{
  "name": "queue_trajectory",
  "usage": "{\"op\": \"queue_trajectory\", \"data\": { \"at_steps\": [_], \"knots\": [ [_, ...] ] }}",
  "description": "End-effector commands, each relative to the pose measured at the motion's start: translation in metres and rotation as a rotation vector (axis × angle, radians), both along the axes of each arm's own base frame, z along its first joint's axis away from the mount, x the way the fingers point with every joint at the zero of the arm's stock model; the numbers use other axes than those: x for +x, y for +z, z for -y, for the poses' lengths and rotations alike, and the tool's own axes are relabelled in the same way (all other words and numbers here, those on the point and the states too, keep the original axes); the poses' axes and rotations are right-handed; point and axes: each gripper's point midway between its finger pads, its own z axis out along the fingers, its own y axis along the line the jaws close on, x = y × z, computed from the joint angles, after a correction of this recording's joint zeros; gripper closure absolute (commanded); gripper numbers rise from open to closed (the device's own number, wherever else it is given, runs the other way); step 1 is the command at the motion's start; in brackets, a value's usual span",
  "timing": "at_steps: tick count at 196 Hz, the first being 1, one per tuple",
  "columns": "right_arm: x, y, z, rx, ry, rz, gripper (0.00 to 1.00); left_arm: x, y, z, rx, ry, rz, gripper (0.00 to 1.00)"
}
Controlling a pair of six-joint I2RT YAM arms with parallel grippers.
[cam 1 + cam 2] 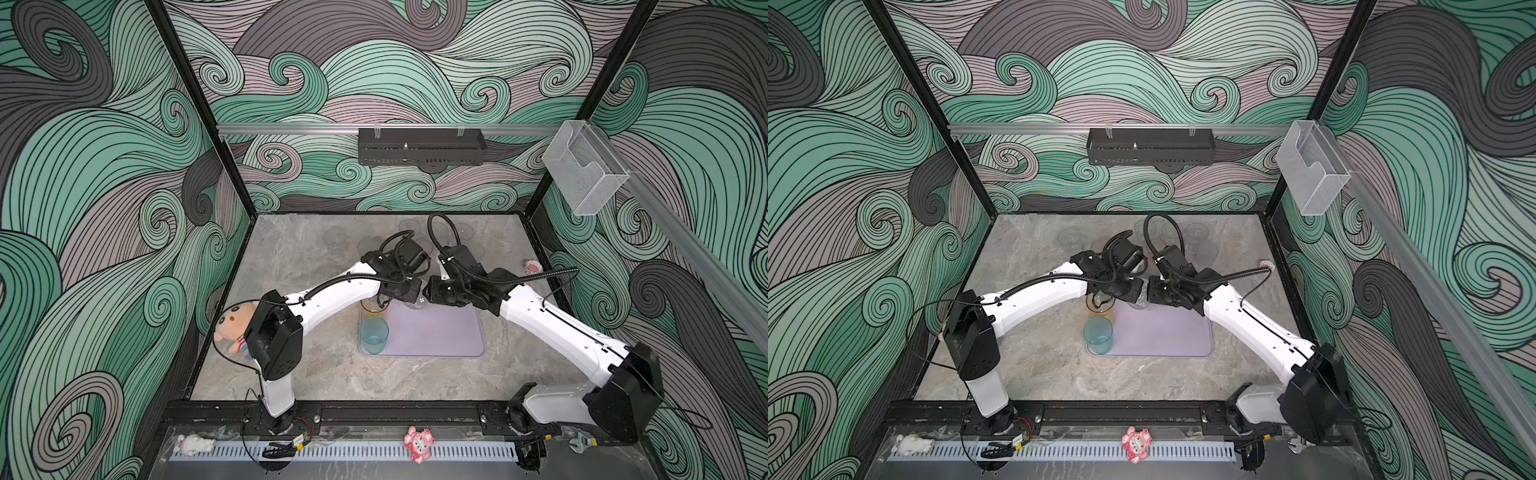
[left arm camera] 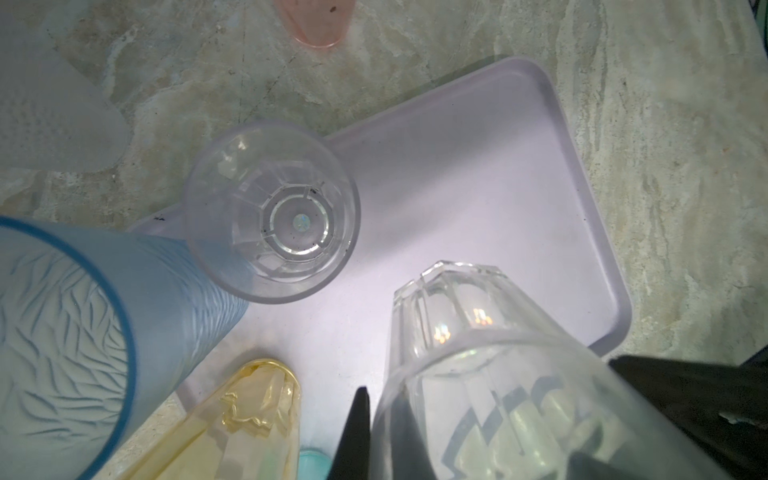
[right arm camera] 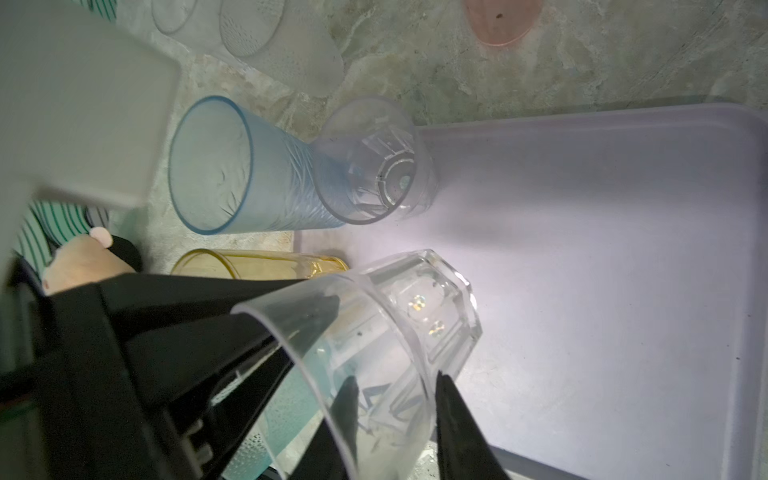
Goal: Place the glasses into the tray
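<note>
Both grippers meet over the far left part of the pale lilac tray [image 1: 440,332] [image 1: 1167,332] [image 2: 478,166] [image 3: 602,208], holding a small clear glass [image 1: 415,306] [image 2: 478,332] [image 3: 419,316] tilted above it. My left gripper [image 2: 380,395] is shut on its rim wall, one finger inside and one outside. My right gripper [image 3: 395,376] straddles the opposite wall with a visible gap, still open. Another clear glass [image 2: 274,212] [image 3: 374,166] stands in a tray corner beside a tall blue glass [image 2: 104,332] [image 3: 232,166]. An amber glass [image 1: 374,308] [image 3: 257,264] and a teal glass [image 1: 374,334] [image 1: 1098,334] stand along the tray's left edge.
Several clear and frosted glasses [image 1: 334,241] [image 3: 282,41] and a pink glass [image 2: 320,20] [image 3: 503,20] stand on the marble table behind the arms. A peach plush toy [image 1: 235,328] lies by the left wall. A clear box [image 1: 584,170] hangs on the right wall.
</note>
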Motion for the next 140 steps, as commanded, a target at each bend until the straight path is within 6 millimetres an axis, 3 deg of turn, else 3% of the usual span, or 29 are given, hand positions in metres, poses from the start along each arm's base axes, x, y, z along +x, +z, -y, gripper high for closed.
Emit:
{"op": "queue_trajectory", "data": {
  "at_steps": [1, 51, 106, 140],
  "knots": [
    [0.003, -0.019, 0.017, -0.072, -0.061, -0.013, 0.78, -0.003, 0.028, 0.021, -0.093, -0.014, 0.007, 0.97],
    [-0.012, -0.033, 0.034, -0.119, -0.078, -0.042, 0.93, -0.008, 0.028, 0.027, -0.121, -0.031, -0.020, 0.88],
    [-0.018, -0.043, 0.040, -0.133, -0.081, -0.060, 0.97, -0.016, 0.044, 0.028, -0.171, -0.057, -0.015, 0.75],
    [-0.020, -0.050, 0.043, -0.145, -0.086, -0.078, 0.98, -0.019, 0.053, 0.029, -0.195, -0.077, -0.007, 0.74]
  ]
}}
